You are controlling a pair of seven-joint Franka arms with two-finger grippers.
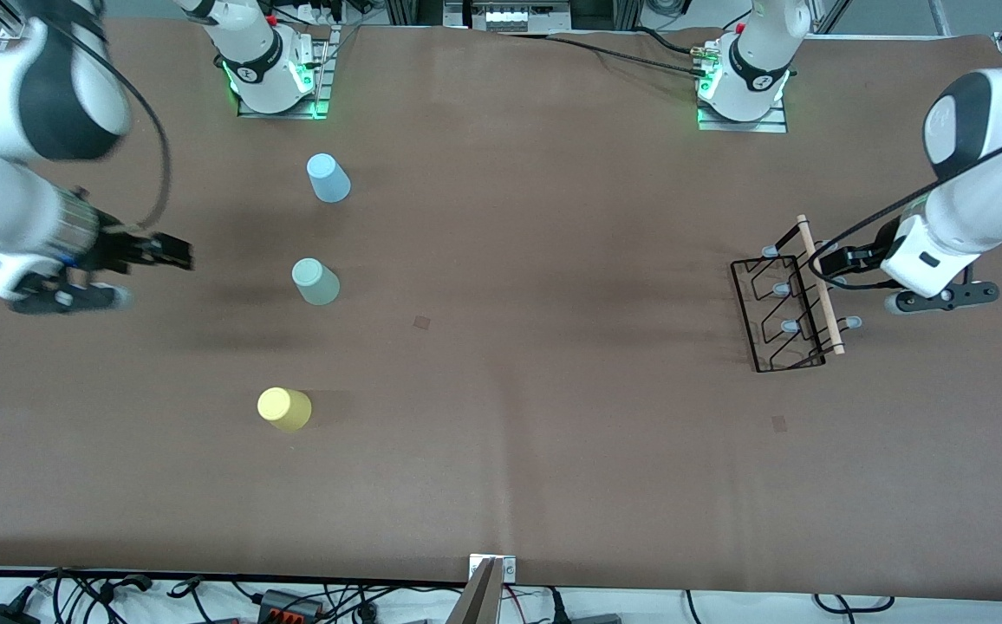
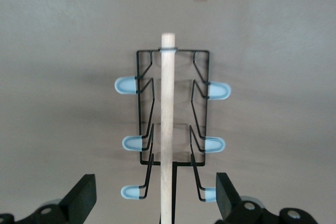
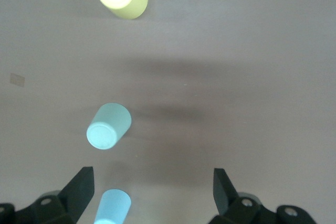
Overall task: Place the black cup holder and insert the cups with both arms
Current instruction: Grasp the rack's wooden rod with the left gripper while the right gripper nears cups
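black cup holder (image 1: 785,305): upright, left arm's end | mint cup (image 1: 315,282), yellow cup (image 1: 283,409), blue cup (image 1: 328,178): upside down, right arm's end

A flat brown table covering (image 1: 501,468) is seen, marked by a small darker square patch (image 1: 421,322) near its middle and a second square patch (image 1: 779,423) toward the left arm's end. Tangled black cables (image 1: 293,600) are strewn along its nearest edge, beside a small metal bracket (image 1: 492,568).
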